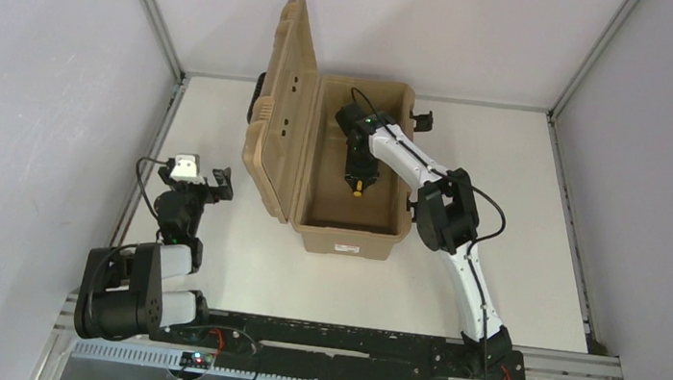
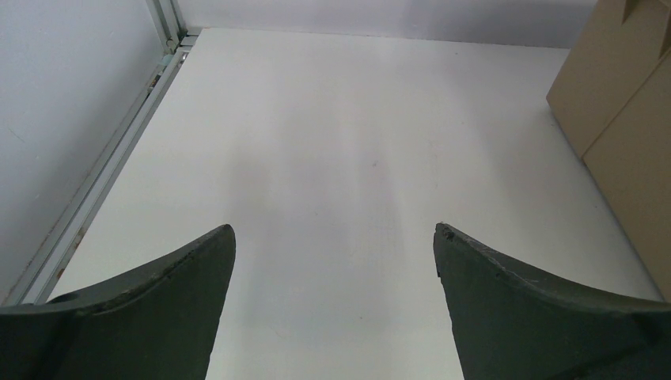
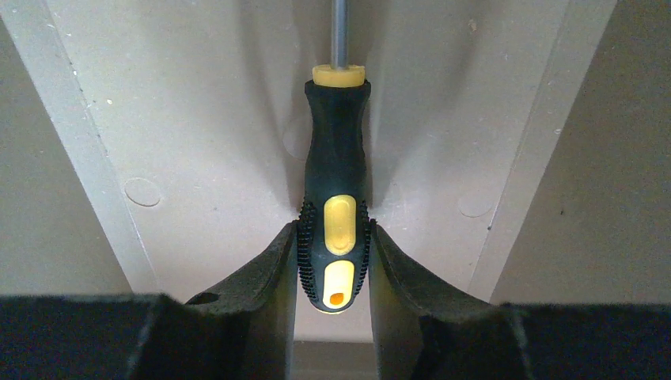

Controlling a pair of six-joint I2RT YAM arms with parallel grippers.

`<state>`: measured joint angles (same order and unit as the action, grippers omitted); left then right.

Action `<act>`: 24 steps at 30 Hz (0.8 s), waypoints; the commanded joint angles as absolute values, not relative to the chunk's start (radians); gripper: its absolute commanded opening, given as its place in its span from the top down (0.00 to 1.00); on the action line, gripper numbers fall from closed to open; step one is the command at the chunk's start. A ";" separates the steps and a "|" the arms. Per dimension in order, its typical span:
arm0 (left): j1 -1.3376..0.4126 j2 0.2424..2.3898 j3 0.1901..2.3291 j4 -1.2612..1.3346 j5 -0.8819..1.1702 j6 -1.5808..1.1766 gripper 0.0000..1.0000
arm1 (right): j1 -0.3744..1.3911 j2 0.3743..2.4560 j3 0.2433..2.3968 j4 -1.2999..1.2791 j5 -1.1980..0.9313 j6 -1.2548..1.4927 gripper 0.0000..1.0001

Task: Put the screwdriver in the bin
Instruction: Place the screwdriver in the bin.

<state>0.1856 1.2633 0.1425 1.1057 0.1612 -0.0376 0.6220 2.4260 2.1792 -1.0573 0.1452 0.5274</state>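
As we look from above, our right gripper (image 1: 359, 175) holds the screwdriver (image 1: 358, 189) inside the bin (image 1: 346, 242), toward its near wall. Right wrist: jaws clamp the handle (image 3: 335, 214); we should release low. Left wrist: left gripper (image 2: 335, 261) gapes, empty.

We see a white table (image 1: 208, 261) w/ pale grey walls (image 1: 28, 65) on L, back and R. Alu struts (image 1: 148, 0) rise at both back corners and line the table's side edges. Near edge: black rail (image 1: 334, 340), small board (image 1: 195, 360) w/ green light just below.
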 commanded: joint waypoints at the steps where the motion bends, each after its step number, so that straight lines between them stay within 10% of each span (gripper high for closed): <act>1: 0.182 1.266 0.123 1.206 0.161 -0.047 0.00 | 0.614 2.434 2.177 -1.052 0.150 0.544 0.85; 24: 0.181 1.265 0.123 1.206 0.161 -0.047 0.00 | 0.604 2.423 2.184 -1.048 0.137 0.533 0.39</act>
